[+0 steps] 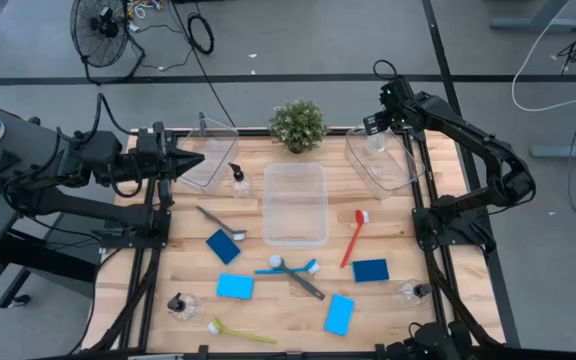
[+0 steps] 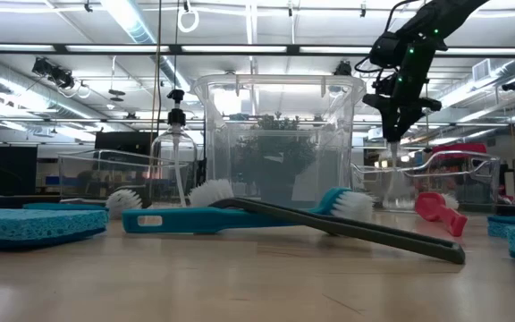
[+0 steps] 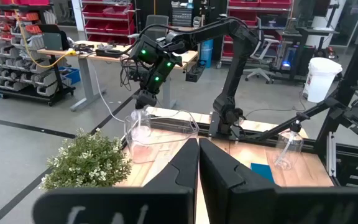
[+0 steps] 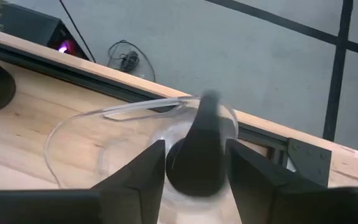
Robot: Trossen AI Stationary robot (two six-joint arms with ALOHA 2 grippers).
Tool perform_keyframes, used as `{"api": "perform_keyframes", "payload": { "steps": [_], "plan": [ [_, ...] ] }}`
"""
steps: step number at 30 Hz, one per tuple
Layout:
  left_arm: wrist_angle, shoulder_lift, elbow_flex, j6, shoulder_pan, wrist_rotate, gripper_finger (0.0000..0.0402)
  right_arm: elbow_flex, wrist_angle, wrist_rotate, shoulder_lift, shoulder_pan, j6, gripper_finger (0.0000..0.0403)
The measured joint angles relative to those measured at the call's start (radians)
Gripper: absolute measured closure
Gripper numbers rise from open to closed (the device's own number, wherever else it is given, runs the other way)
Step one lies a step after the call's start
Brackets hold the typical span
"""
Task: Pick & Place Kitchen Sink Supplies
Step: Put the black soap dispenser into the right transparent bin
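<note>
Right pincer [image 4: 194, 167] points down over bottle [image 4: 202, 149] in right bin [image 1: 383, 160].

Robotics lab/workshop: red parts-bin shelving [image 3: 107, 14], workbench [image 3: 98, 56], floor fan [image 1: 103, 25] (cables across grey floor), strip lights overhead.

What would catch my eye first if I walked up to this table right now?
Probably the right gripper poised over the clear bin at the table's far right corner, a small pump bottle between its fingers. Next, the near half of the wooden table, strewn with blue sponges and bright brushes, such as the red brush. A little green plant sits at the far edge.
</note>
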Motion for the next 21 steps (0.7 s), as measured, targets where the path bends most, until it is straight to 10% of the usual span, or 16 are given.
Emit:
{"api": "perform_keyframes", "payload": {
  "steps": [21],
  "plan": [
    [0.0,0.0,0.0,0.0,0.0,0.0,0.0385,0.0,0.001,-0.007,-0.047,0.0,-0.007,0.0229]
  ]
}}
